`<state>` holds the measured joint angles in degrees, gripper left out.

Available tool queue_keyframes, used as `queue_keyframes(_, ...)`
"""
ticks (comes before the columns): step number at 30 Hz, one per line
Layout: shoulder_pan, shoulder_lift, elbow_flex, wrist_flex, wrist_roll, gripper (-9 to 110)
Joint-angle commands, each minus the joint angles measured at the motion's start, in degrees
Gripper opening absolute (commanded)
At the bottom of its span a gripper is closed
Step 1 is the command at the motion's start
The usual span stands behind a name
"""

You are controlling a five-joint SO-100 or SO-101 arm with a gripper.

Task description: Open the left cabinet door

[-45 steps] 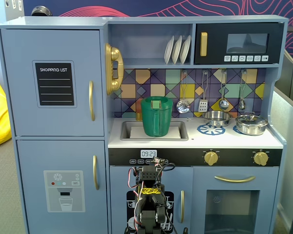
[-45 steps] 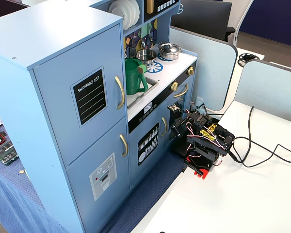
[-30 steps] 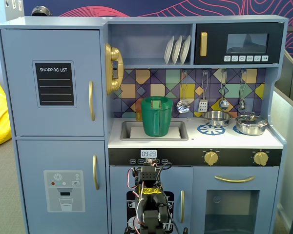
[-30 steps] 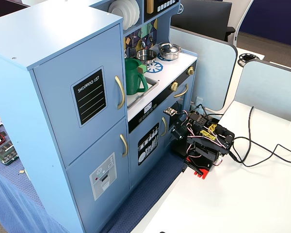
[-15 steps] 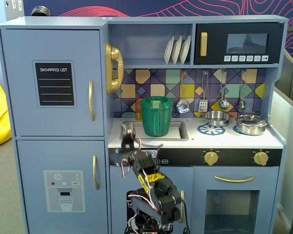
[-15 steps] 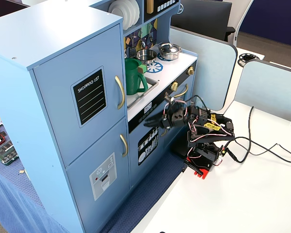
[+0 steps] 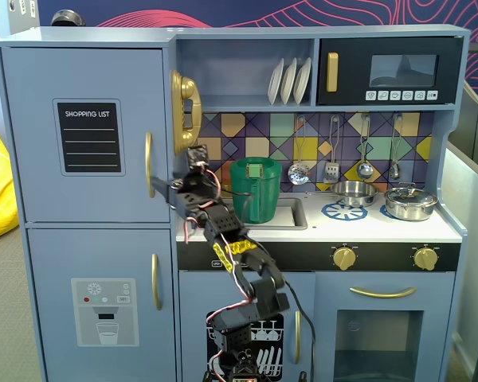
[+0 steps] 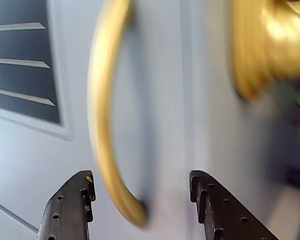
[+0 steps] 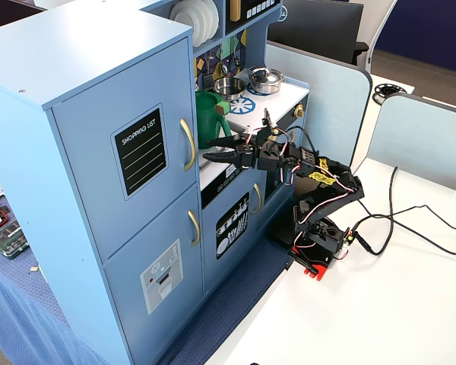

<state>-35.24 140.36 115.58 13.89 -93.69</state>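
Left cabinet door [image 7: 84, 131] is seen as a large blue-grey panel forming the upper part of the tall cupboard section of a toy kitchen [image 9: 76, 46], and it sits shut, flush with its frame. A black chalkboard panel [image 7: 89, 137] headed "SHOPPING LIST", ruled with pale lines, is set into its face. A curved gold handle [image 7: 149, 164] is fixed upright along the edge of the door nearest the gripper.

The gripper [image 7: 175, 191] is held part open, with nothing grasped. In the wrist view its two dark fingers [image 8: 70, 210] are spread apart at the bottom of the picture, and the lower end of the gold handle [image 8: 107, 125] is seen ahead of the gap between them, nearer the finger on the left of that view. The handle is blurred there, and whether a finger touches it cannot be told. In a fixed view the gripper [image 9: 216, 148] is pointed at the door edge, with the handle [image 9: 188, 143] just beyond its tips.

A gold toy telephone [image 7: 186, 103] hangs above the gripper. A green pitcher [image 7: 256, 189] stands close behind the arm, on the counter. A second blue-grey door [image 7: 95, 306] with a water-dispenser picture lies below the gripper.
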Motion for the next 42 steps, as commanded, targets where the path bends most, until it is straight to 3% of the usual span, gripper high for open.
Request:
queue_keyframes(1,-2.29,-3.43,-7.38,-3.60,-2.37,17)
queue_keyframes(17,-13.01,-11.78,-15.38,-7.21,-8.88,14)
queue_keyframes(38,-26.19,5.71,-6.59,0.79,-16.79,11)
queue_keyframes(42,-24.43,9.84,-4.04,2.46,-16.61,11)
